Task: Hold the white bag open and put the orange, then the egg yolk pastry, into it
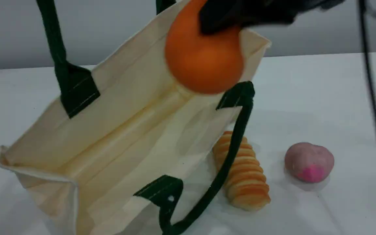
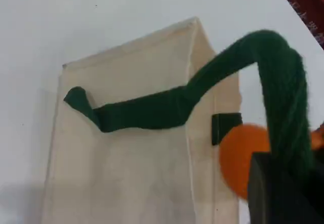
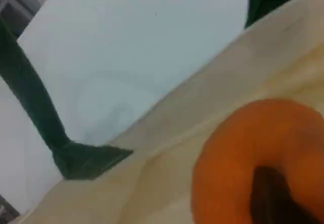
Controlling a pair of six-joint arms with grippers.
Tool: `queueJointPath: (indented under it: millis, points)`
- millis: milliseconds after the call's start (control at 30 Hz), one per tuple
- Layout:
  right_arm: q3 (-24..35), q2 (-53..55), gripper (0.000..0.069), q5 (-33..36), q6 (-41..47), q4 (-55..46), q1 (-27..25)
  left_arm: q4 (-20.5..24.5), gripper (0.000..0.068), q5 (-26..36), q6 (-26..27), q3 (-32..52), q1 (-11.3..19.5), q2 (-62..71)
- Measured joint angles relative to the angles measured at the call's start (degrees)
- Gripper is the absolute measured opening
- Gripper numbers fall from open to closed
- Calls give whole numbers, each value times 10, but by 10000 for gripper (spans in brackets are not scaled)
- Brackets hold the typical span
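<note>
The white bag [image 1: 116, 137] lies tilted on the table with its mouth wide open toward the camera. One dark green handle [image 1: 52, 36] runs taut up out of the scene view. In the left wrist view my left gripper [image 2: 283, 183] is shut on that green handle [image 2: 283, 82], above the bag [image 2: 131, 148]. The orange [image 1: 204, 65] hangs in the air over the bag's far rim, with my right gripper [image 1: 222, 19] shut on its top. The right wrist view shows the orange [image 3: 243, 153] around a dark fingertip [image 3: 268, 193], with the bag's wall [image 3: 202, 107] behind. The egg yolk pastry is on the table.
The ribbed orange-striped egg yolk pastry lies just right of the bag, under the bag's slack second handle [image 1: 230, 147]. A pink-mauve lump [image 1: 308, 161] sits further right. A black cable [image 1: 375, 107] hangs down the right side.
</note>
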Motion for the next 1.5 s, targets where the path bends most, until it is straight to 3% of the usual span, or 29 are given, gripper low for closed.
queueJointPath:
  millis: [233,467,1133,1500]
  points:
    - [0,68,29,-94,0,29,67,-1,92,1,0,0,0,0]
    - [-7,124,29,-171,0,33,69,-2,92,1,1,0,0,0]
    - [-136,280,29,-161,0,40,85,-5,92,3,-1,0,0,0]
    - [-145,299,67,-157,-8,39,85,-5,92,3,-1,0,0,0]
